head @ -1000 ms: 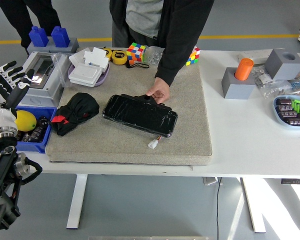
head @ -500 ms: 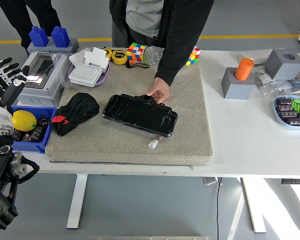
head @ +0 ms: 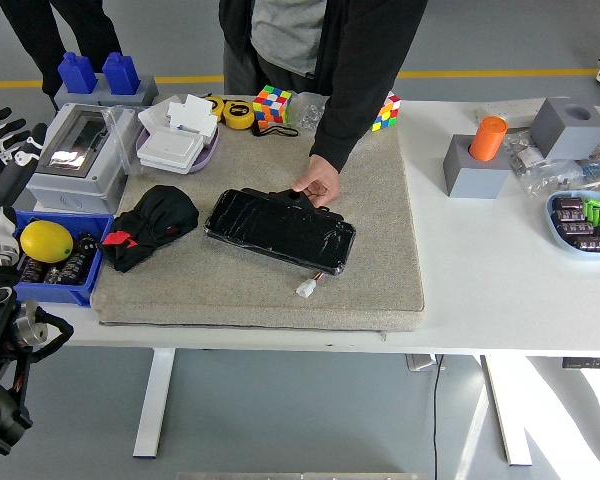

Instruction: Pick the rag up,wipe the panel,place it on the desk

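A crumpled black rag (head: 150, 227) with a red tag lies on the left part of the grey mat (head: 380, 280). The black panel (head: 280, 229) lies in the middle of the mat, with a small white plug at its near edge. A person's hand (head: 318, 185) rests on the panel's far edge and steadies it. My left hand (head: 2, 150) is raised at the picture's left edge, well left of the rag, with fingers spread and empty. My right arm is out of view.
A blue bin (head: 55, 262) with a lemon (head: 46, 241) stands left of the mat, a grey box (head: 80, 160) behind it. A purple tray with white boxes (head: 177, 140), tape and cubes (head: 273, 105) line the far edge. Grey blocks (head: 483, 165) and a parts dish (head: 582, 220) stand at right.
My left hand has risen a little at the picture's left edge. The rag, the panel and the person's hand have not moved.
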